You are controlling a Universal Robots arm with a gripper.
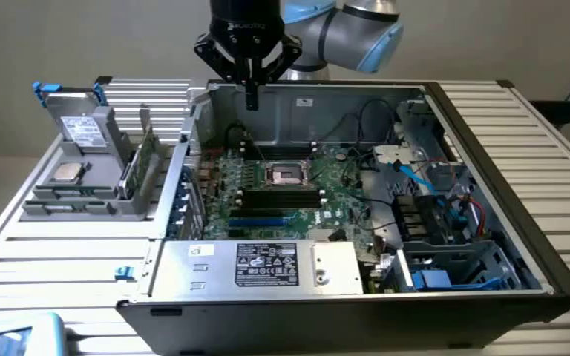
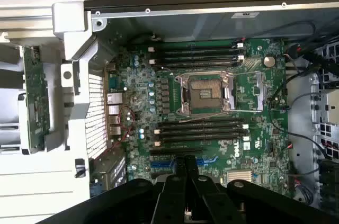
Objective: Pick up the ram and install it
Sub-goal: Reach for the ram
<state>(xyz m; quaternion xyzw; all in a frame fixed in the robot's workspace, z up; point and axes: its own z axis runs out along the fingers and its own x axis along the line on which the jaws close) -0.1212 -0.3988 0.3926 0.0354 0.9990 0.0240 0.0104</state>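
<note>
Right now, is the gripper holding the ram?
No, the gripper is shut with nothing between its fingers, hanging above the motherboard in the open case.

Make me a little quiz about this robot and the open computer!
1. True or false: the black robot gripper is holding the thin green ram stick.
2. Where does the gripper hang? A: in the air above the open black computer case. B: down inside the grey parts holder. C: on the silver power-supply box.
3. Fill in: the ram stick stands in the grey parts ____ beside the case.
Key: 1 false; 2 A; 3 holder.
</note>
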